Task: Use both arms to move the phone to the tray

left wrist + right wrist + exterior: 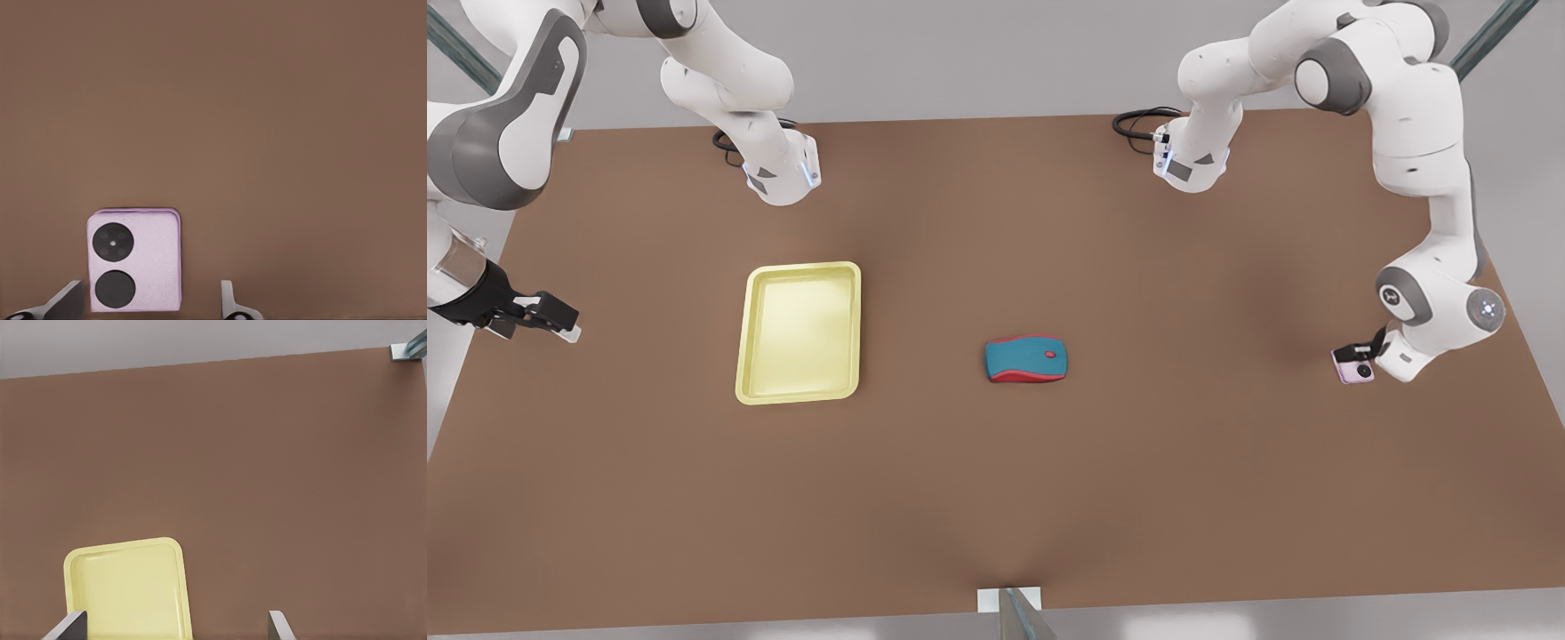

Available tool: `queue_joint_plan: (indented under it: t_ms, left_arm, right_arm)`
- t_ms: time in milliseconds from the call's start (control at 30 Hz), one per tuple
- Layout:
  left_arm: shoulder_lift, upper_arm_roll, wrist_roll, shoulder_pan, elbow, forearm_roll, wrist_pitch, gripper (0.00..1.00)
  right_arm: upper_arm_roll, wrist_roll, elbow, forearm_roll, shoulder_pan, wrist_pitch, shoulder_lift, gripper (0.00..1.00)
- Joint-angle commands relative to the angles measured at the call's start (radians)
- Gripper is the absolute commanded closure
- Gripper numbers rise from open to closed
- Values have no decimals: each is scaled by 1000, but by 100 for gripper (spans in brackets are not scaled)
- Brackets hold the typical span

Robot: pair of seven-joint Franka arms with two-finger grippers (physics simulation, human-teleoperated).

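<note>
The pale pink-lilac phone [1352, 367] lies flat on the brown table at the front view's far right, its two black lenses [113, 241] facing up. My left gripper [1359, 348] hovers right over it, open. In the left wrist view the phone [150, 257] sits between the two fingertips [65, 301], close to one and apart from the other. The pale yellow tray [752, 333] rests left of centre with nothing in it. My right gripper [560, 322] hangs open near the table's left edge, beside the tray [127, 593], fingers [279, 625] spread.
A teal-and-red computer mouse [1026, 359] lies mid-table between tray and phone. Both arm bases [783, 173] stand at the table's far edge with black cables [1134, 120]. A metal bracket [1009, 603] sits at the near edge.
</note>
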Motion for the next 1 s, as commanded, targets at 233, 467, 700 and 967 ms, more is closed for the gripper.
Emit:
queue_joint_plan:
  t_ms: [233, 467, 700, 967]
  left_arm:
    - [43, 0, 334, 34, -11, -3, 108, 0]
    - [50, 0, 301, 34, -15, -79, 103, 0]
    - [53, -1, 252, 34, -15, -107, 105, 0]
    - [77, -3, 252, 34, -12, -107, 110, 0]
  right_arm:
    - [-1, -4, 0, -1, 1, -1, -1, 0]
    - [-1, -4, 1, 1, 1, 1, 0, 0]
    - [-1, -4, 1, 2, 1, 1, 0, 0]
    - [-1, -4, 1, 2, -1, 1, 0, 0]
